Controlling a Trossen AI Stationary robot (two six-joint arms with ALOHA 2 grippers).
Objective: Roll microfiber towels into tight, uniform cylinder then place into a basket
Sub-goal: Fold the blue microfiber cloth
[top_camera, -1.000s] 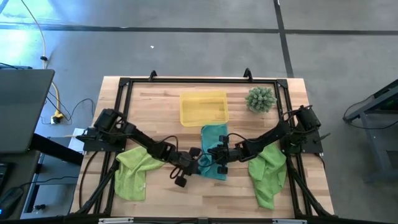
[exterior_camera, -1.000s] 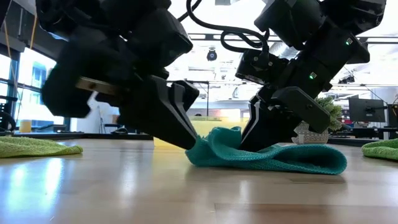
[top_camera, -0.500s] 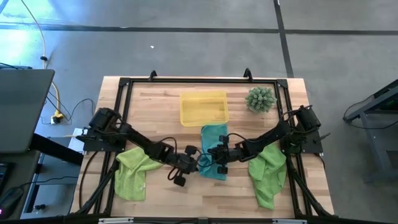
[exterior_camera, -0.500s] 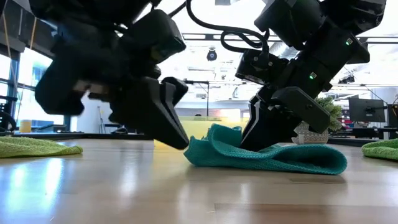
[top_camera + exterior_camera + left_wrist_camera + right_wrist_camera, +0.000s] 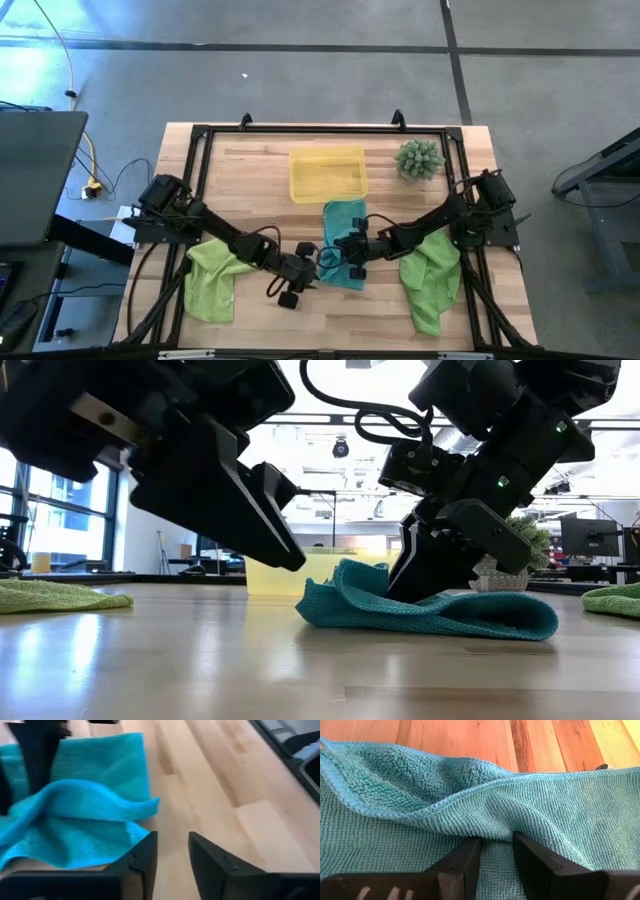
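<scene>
The teal microfiber towel (image 5: 346, 232) lies on the wood in front of the yellow basket (image 5: 327, 172). Its near left part is humped up into a loose fold (image 5: 352, 585). My right gripper (image 5: 497, 839) is part open on the towel. My left gripper (image 5: 171, 837) stands open just left of the towel's edge, raised above the table (image 5: 285, 545), with only bare wood between its fingers. Two lime-green towels lie flat at the near left (image 5: 213, 277) and near right (image 5: 430, 272). My right gripper rests on the teal towel (image 5: 497, 826) with its two fingers parted. It comes slanting down from the table's right side. The rest of the towel lies slack on the table (image 5: 480, 618), with a loose fold rising in front of the fingers.
A spiky green plant (image 5: 419, 159) stands at the far right, beside the basket. The black frame rails (image 5: 300, 130) run around the table's edges. Bare wood (image 5: 250, 190) lies open at the far left and along the near edge between the green towels.
My left gripper has come off the teal towel's left edge, risen above the table and drawn back a little toward the near left. The towel's humped fold stays where it was. My right gripper has kept still.
</scene>
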